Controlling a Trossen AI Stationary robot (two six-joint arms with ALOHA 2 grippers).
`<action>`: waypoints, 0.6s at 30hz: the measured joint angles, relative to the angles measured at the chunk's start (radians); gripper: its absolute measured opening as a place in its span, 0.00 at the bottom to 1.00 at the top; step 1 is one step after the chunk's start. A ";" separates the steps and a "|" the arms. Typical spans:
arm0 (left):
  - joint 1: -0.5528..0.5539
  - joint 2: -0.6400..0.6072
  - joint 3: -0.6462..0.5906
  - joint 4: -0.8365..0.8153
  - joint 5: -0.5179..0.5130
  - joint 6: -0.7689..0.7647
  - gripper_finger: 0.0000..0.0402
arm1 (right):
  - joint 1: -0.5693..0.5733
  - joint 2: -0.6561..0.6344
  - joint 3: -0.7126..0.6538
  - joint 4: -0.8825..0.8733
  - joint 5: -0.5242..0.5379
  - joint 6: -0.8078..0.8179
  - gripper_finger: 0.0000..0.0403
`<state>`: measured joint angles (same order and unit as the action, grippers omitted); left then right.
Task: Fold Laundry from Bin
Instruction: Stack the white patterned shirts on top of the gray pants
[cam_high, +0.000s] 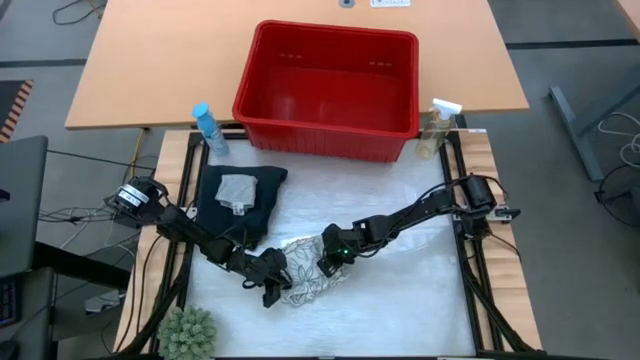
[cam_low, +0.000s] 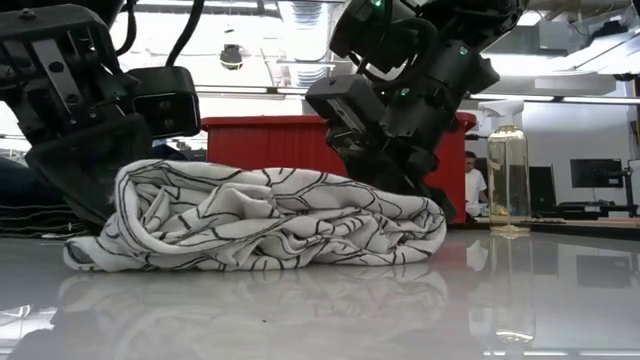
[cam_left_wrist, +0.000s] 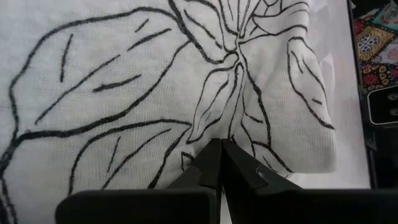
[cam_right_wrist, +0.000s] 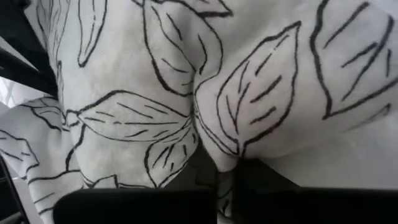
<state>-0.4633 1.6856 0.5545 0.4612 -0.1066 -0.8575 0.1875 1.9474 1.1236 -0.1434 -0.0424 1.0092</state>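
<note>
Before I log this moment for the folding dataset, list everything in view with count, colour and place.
leaf-print cloth: one, white with dark leaves, bunched on the table's near middle.
trousers: one, dark, folded at left.
grey cloth: one, on the trousers.
bin: one, red, far side.
blue spray bottle: one, left of the bin.
clear spray bottle: one, right of the bin.
plant: one, green, near left corner.
left gripper: shut on the leaf-print cloth.
right gripper: shut on it too.
</note>
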 joint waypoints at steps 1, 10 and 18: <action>0.000 -0.006 0.000 -0.002 0.006 -0.010 0.00 | 0.000 -0.004 0.000 -0.002 0.005 0.000 0.09; 0.003 -0.122 -0.002 0.003 0.047 -0.037 0.00 | 0.001 -0.081 -0.001 -0.015 0.049 0.022 0.09; 0.017 -0.380 -0.002 0.007 0.079 -0.097 0.00 | -0.012 -0.206 0.000 0.005 0.073 0.028 0.09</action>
<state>-0.4465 1.3054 0.5529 0.4680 -0.0279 -0.9547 0.1751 1.7417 1.1235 -0.1387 0.0304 1.0368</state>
